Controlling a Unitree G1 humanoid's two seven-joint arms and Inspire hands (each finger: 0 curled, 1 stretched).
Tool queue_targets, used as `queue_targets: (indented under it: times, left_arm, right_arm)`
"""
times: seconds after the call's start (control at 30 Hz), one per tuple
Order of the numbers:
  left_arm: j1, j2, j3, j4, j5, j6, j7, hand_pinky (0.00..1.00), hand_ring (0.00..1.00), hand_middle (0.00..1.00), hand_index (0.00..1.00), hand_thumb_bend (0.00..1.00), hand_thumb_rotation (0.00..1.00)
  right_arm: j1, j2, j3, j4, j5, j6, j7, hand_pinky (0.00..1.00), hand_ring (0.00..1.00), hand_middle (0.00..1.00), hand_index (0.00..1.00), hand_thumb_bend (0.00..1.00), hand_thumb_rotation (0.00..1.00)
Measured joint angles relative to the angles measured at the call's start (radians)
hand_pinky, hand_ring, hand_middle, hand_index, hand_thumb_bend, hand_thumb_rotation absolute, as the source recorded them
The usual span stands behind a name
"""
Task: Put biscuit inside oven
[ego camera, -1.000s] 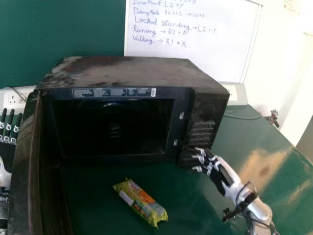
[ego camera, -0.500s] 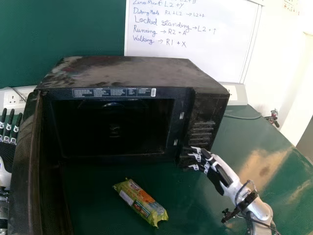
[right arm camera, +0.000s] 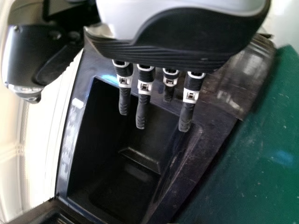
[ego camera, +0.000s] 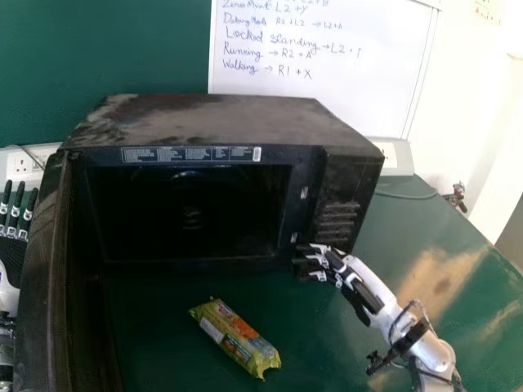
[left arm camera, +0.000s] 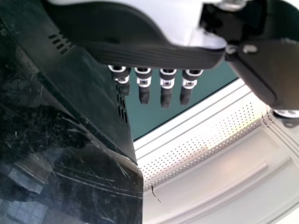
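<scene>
A green and orange biscuit packet (ego camera: pixel 235 337) lies on the table in front of the oven (ego camera: pixel 221 126), whose door stands open at the left with a dark cavity behind. My right hand (ego camera: pixel 351 286) is beside the oven's front right corner, to the right of and beyond the packet, its fingers extended and empty. In the right wrist view the right hand (right arm camera: pixel 163 51) hangs before the oven's cavity (right arm camera: pixel 126 172) with its fingers straight. My left hand (ego camera: pixel 11 245) is upright at the far left, outside the open door; the left wrist view shows the left hand (left arm camera: pixel 154 56) with straight fingers near the door.
The open oven door (ego camera: pixel 51 286) forms a tall wall between my left hand and the packet. The green table (ego camera: pixel 392 229) extends to the right of the oven. A whiteboard (ego camera: pixel 319 61) and sockets (ego camera: pixel 23 166) are behind.
My right hand has moved left along the oven's front right corner, toward the cavity opening. The packet, the oven and my left hand have stayed in place.
</scene>
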Motion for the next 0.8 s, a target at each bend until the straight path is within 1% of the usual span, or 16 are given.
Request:
queue_targets:
  times: [0.1,0.17,0.3,0.4,0.47,0.53,0.6,0.63,0.67,0.73,0.8]
  left_arm:
    - [-0.001,0.0,0.0,0.001,0.0,0.001,-0.001,0.0,0.08,0.68,1.0,0.34,1.0]
    - [-0.002,0.002,0.0,0.003,0.0,0.004,-0.008,0.0,0.09,0.68,1.0,0.33,1.0]
    - [-0.001,0.002,-0.001,0.004,0.0,0.003,-0.015,0.0,0.1,0.67,1.0,0.33,1.0]
    - [-0.001,0.001,0.0,0.002,0.0,0.003,-0.004,0.0,0.07,0.67,1.0,0.34,1.0]
    - [-0.001,0.0,0.0,0.001,0.0,0.003,0.002,0.0,0.05,0.67,1.0,0.34,1.0]
    - [-0.001,0.0,-0.001,0.0,0.0,0.003,0.003,0.0,0.05,0.68,1.0,0.35,1.0]
    - [-0.001,0.0,-0.001,0.0,0.0,0.003,0.002,0.0,0.04,0.68,1.0,0.36,1.0]
    - [-0.001,0.0,0.0,0.0,0.0,0.003,0.002,0.0,0.05,0.68,1.0,0.36,1.0]
    - [-0.001,0.0,0.0,0.0,0.0,0.003,0.002,0.0,0.06,0.68,1.0,0.35,1.0]
    - [-0.002,0.0,0.0,0.001,0.0,0.003,-0.004,0.0,0.01,0.68,1.0,0.34,1.0]
    - [-0.002,-0.001,0.0,0.001,0.0,-0.001,-0.006,0.0,0.03,0.68,1.0,0.34,1.0]
  right_arm:
    - [0.015,-0.002,0.006,-0.053,-0.017,0.013,-0.019,0.78,0.77,0.8,0.87,0.88,0.21]
    - [0.028,-0.003,0.012,-0.082,-0.025,0.023,-0.029,0.79,0.78,0.8,0.87,0.88,0.21]
    - [0.042,-0.006,0.023,-0.118,-0.046,0.026,-0.041,0.78,0.79,0.83,0.88,0.88,0.23]
    - [0.043,-0.009,0.027,-0.144,-0.064,0.026,-0.049,0.78,0.8,0.84,0.88,0.88,0.24]
    - [0.049,-0.01,0.033,-0.166,-0.086,0.029,-0.064,0.79,0.81,0.85,0.89,0.89,0.27]
    - [0.057,-0.012,0.043,-0.184,-0.116,0.035,-0.082,0.82,0.83,0.86,0.89,0.89,0.28]
    - [0.067,-0.012,0.054,-0.201,-0.144,0.038,-0.096,0.79,0.82,0.86,0.9,0.89,0.3]
    - [0.068,-0.013,0.06,-0.206,-0.159,0.038,-0.101,0.77,0.82,0.86,0.9,0.88,0.32]
    - [0.068,-0.013,0.065,-0.209,-0.175,0.037,-0.107,0.77,0.82,0.86,0.9,0.88,0.34]
    - [0.069,-0.017,0.072,-0.219,-0.212,0.034,-0.123,0.78,0.82,0.86,0.91,0.88,0.37]
    - [0.07,-0.025,0.083,-0.241,-0.249,0.033,-0.138,0.8,0.84,0.86,0.92,0.89,0.38]
